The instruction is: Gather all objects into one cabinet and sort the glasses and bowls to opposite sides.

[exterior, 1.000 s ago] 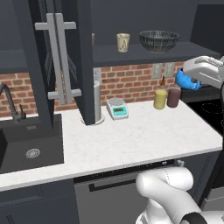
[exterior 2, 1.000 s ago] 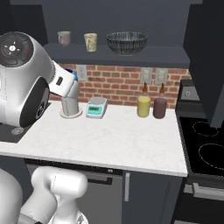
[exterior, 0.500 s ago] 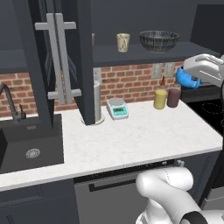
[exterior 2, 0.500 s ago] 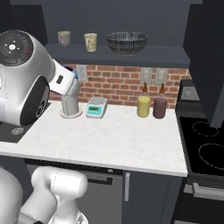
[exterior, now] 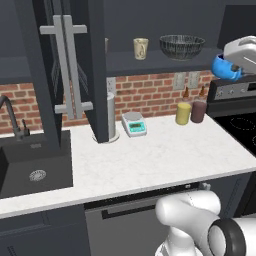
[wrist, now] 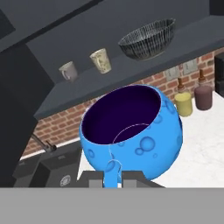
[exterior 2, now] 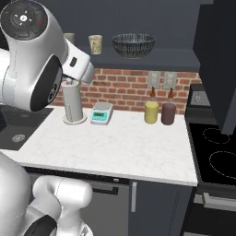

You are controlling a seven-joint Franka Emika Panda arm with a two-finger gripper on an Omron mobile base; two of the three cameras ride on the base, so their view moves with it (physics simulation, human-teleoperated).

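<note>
Blue mug (wrist: 131,131) held at its handle by the jaws; beyond, two cups (wrist: 68,71) and a mesh bowl (wrist: 146,39) on the shelf (wrist: 131,65).

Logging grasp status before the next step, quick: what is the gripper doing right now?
Gripper: closed on the handle of the blue mug, held up in the air in front of the cabinet shelf.

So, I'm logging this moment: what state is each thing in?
blue mug: held in the air, tilted, empty
gripper: shut on the mug's handle
mesh bowl: upright on the cabinet shelf
cream tumbler: upright on the shelf
cabinet door: open
</note>
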